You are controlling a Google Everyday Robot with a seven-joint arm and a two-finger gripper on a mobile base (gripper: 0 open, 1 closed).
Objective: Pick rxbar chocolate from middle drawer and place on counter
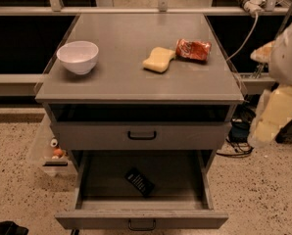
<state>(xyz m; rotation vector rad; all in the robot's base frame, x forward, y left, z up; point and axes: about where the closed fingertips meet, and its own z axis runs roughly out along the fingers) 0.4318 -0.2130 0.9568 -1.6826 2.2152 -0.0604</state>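
The rxbar chocolate (pixel 139 181), a small flat black bar with pale lettering, lies at an angle on the floor of the open middle drawer (pixel 141 218), near its middle. The drawer is pulled out at the bottom of the cabinet. The counter (pixel 126 77) is the grey cabinet top above it. My arm's pale segments hang at the right edge of the view, beside the cabinet. The gripper (pixel 269 119) is at their lower end, right of the counter and well away from the bar and the drawer. Nothing shows in it.
On the counter stand a white bowl (pixel 78 57) at the left, and a yellow sponge (pixel 158 60) and a red snack packet (pixel 193 49) at the back right. A shut drawer with a black handle (pixel 141 135) sits above the open one. Cables lie on the floor at the right.
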